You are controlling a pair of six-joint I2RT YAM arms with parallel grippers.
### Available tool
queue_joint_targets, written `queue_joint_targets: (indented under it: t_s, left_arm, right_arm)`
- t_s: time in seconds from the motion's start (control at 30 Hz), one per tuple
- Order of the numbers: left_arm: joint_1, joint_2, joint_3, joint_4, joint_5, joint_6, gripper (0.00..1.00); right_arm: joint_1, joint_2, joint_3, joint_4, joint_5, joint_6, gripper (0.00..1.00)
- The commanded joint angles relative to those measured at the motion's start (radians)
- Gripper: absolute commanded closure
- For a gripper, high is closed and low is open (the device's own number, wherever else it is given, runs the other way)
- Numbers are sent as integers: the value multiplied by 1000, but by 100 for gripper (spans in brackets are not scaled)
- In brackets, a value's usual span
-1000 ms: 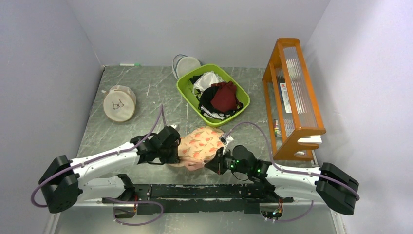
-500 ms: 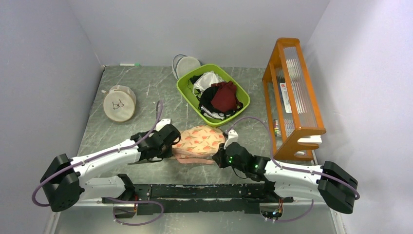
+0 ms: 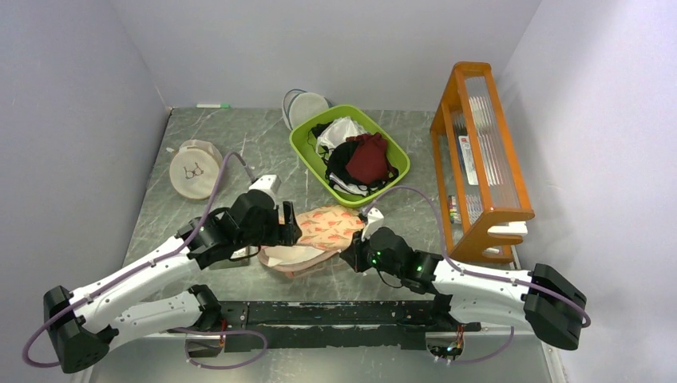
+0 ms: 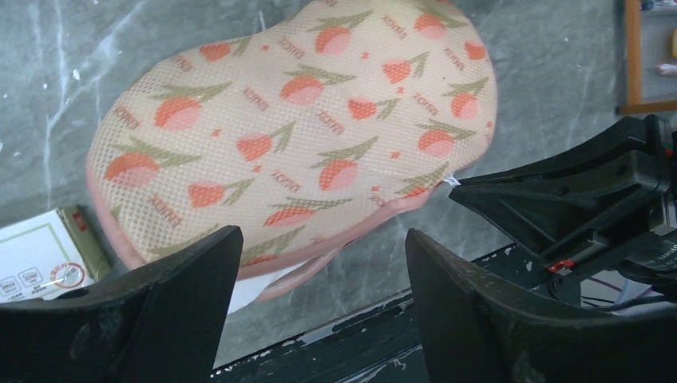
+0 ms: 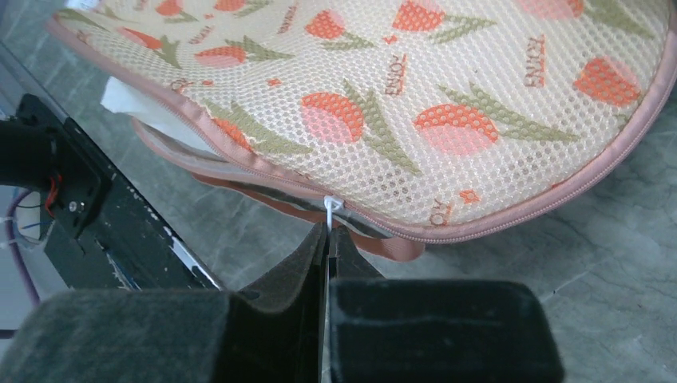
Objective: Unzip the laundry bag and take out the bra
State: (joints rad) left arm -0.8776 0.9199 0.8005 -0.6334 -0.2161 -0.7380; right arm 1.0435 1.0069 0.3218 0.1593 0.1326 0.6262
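Laundry bag [image 3: 319,231] part-unzipped, white fabric [image 5: 132,100] inside; right claw [image 5: 327,235] pinching zip pull [image 5: 331,206]; left claw [image 4: 319,239] spread wide.

Laundry bag [image 4: 295,136]: I log padded open-mesh cloth, matt and printed, with smooth pink fabric binding. Zip pull [image 5: 331,206]: white plastic.
Desk [image 3: 239,144]: grey-green marbled stone look, smooth, faint sheen.
Basket [image 3: 306,159]: glossy green plastic.
Rack [image 3: 491,217]: I read orange varnished wood with clear panels.
Left hand [image 4: 319,243], right hand [image 5: 327,255]: matt black, pads [image 5: 431,327] faintly grainy.
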Motion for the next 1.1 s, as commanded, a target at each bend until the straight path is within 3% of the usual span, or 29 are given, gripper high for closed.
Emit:
queue_joint_targets:
  t_s: [0.0,0.2,0.27,0.43,0.8,0.9,1.07]
  left_arm:
    - [4,47,49,45,60,69,16]
    - [-32,127,41,177,187,156,15]
    - [-51,200,65,189,226,205,7]
    - [-81,370,107,216,251,337,4]
    - [-128,507,61,340,262,321,7]
    - [-128,563,74,324,195,294,15]
    - [-127,587,90,285,124,277,40]
  right_arm:
    - [-2,-33,31,18,-3,-13,100]
    - [-2,-37,51,4,-3,-14,100]
    - [-2,-39,58,1,-8,-15,100]
    - [-1,-34,55,-2,-7,-14,100]
    - [-1,3,51,41,-16,8,100]
    - [-2,11,49,46,-16,7,100]
    - [-1,28,57,26,-11,20,100]
